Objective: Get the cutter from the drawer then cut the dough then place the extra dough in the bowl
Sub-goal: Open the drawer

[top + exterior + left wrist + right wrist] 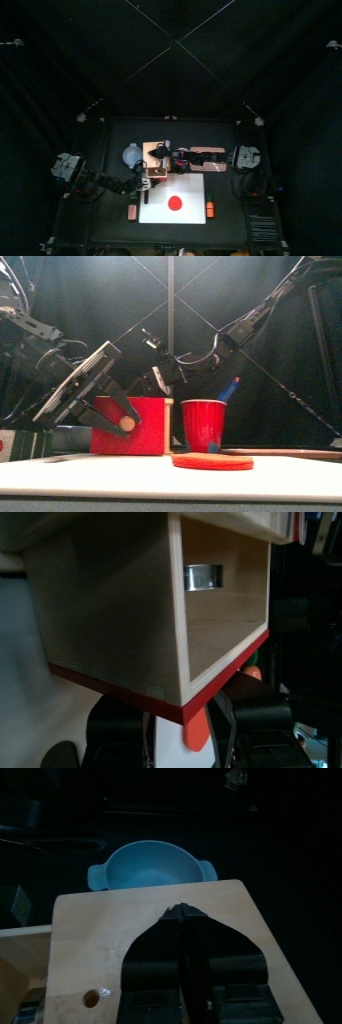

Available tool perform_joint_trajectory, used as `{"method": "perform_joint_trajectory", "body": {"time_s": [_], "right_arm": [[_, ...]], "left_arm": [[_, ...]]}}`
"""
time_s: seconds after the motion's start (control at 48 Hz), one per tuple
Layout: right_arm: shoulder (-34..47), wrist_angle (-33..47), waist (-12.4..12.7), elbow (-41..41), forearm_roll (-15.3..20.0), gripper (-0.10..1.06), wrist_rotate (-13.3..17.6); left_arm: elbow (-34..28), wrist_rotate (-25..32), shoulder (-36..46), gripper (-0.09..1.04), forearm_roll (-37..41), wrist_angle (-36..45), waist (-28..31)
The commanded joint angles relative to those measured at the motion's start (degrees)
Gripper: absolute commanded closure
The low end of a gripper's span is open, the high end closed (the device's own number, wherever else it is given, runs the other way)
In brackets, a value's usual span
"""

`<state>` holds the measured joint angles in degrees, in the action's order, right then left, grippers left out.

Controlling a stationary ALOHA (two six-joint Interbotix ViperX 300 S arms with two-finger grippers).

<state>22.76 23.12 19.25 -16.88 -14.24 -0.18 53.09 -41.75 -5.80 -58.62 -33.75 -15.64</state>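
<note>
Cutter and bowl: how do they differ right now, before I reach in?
The cutter is shiny metal; the bowl is blue-grey. The cutter lies deep inside the open drawer; the bowl stands out on the table beside the wooden box. The bowl shows two small handles; the cutter's handle is hidden. Both are round, and neither is held.

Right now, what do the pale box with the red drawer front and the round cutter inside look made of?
Pale box: probably bare wood, matte with faint grain. Red drawer front: seemingly painted wood, even colour coat. Round cutter: likely polished metal, given its silver glint.
</note>
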Motion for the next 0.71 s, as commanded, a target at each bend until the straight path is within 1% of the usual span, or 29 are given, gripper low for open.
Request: {"method": "perform_joint_trajectory", "body": {"time_s": [0.021,0.292,0.708], "right_arm": [[-0.18,-1.05,1.85,1.32,0.35,1.01,-0.09],[0.53,-1.23,1.85,1.41,0.35,1.01,-0.09],[0.53,-1.23,1.76,1.67,0.35,1.01,-0.18]], "left_arm": [[-1.14,0.18,0.97,0.34,0.26,0.35,-1.41],[-2.90,0.26,0.26,0.34,0.26,0.35,-2.20],[-2.55,0.44,-1.67,0.32,0.18,0.35,-2.02]]}}
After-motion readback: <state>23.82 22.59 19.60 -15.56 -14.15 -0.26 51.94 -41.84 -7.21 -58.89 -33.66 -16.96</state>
